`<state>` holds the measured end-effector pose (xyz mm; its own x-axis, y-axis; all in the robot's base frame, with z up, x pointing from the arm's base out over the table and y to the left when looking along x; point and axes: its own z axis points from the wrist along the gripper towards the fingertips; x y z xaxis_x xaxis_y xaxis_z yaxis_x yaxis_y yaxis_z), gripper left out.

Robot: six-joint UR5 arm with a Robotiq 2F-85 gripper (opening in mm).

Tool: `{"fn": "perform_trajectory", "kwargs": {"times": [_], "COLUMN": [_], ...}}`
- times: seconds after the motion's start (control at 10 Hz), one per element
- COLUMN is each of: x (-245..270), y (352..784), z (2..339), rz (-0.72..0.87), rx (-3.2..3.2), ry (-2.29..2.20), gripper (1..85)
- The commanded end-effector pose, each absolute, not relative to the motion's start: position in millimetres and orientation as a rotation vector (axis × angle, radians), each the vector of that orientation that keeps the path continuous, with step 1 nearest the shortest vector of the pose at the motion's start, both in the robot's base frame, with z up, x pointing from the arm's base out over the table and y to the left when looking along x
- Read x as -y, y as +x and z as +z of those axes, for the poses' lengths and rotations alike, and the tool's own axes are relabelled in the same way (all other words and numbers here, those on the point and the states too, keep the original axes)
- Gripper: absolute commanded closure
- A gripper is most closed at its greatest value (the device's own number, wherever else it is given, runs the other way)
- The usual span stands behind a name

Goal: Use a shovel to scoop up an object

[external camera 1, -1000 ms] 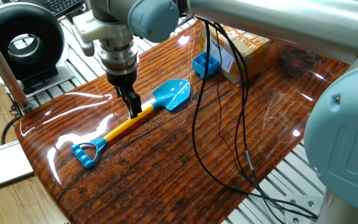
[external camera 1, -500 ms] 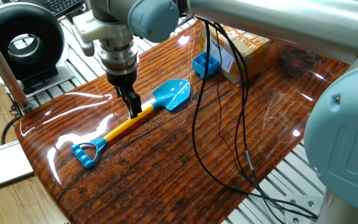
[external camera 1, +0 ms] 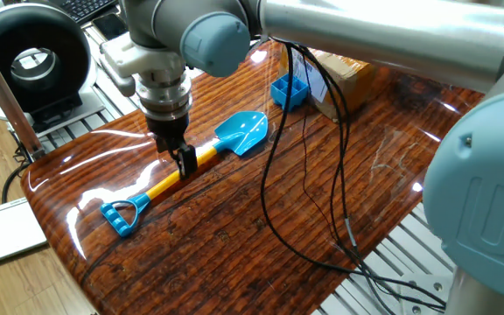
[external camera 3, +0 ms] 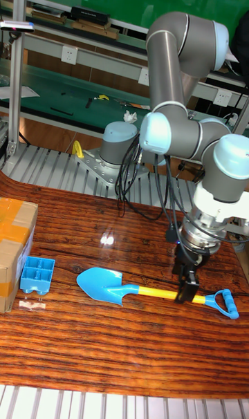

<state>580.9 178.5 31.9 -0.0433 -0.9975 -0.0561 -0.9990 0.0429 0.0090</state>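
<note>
The shovel lies flat on the wooden table, with its light-blue blade (external camera 1: pixel 243 131) (external camera 3: pixel 102 284) pointing toward the object. Its yellow shaft (external camera 1: pixel 160 184) (external camera 3: pixel 155 292) leads back to a blue loop end (external camera 1: pixel 122 214) (external camera 3: pixel 225 302). My gripper (external camera 1: pixel 185 162) (external camera 3: pixel 185 291) points straight down onto the middle of the shaft. The dark fingers hang just above the shaft, not closed around it. The object, a small blue four-compartment tray (external camera 1: pixel 289 90) (external camera 3: pixel 37 274), rests beyond the blade, against a cardboard box.
A brown cardboard box (external camera 1: pixel 348 70) (external camera 3: pixel 14 249) stands right behind the tray. Black cables (external camera 1: pixel 309 192) hang from the arm and trail over the table. A black round device (external camera 1: pixel 31 61) stands off the table's left edge. The arm's base (external camera 3: pixel 117 149) is behind the table.
The gripper has come down and shifted slightly along the shaft toward the loop end. The shovel and tray have not moved.
</note>
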Motion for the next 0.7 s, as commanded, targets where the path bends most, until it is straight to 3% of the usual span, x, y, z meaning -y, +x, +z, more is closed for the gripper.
{"fn": "perform_trajectory", "kwargs": {"times": [0.0,0.6], "x": [-157,-163], "y": [584,586], "z": [28,28], "rz": [0.042,0.057], "rx": [-2.230,-2.260], "ry": [-2.161,-2.097], "gripper": [7.7,3.0]}}
